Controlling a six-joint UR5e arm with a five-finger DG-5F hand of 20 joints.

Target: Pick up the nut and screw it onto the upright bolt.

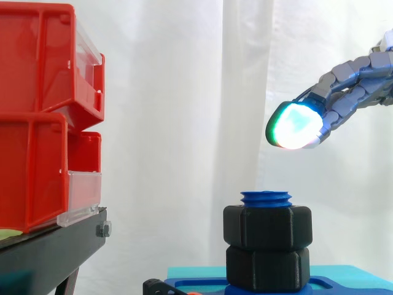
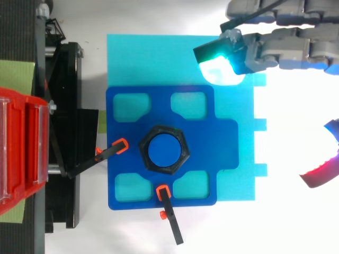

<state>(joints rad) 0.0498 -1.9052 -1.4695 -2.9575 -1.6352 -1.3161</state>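
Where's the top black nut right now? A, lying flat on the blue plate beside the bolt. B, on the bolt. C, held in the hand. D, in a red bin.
B: the nut sits around the bolt, whose threaded tip pokes out above it, while the hand hovers apart, holding nothing.

Grey segmented hand (image 2: 280, 50), green-glowing pads (image 1: 296, 126)

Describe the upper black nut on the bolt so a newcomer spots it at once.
Find the dark blue plate lying on the light blue pad, beside the red bins. A blue threaded bolt stands at its centre. The nut is the upper of two stacked black hexagonal pieces on it, just under the bolt's exposed thread.
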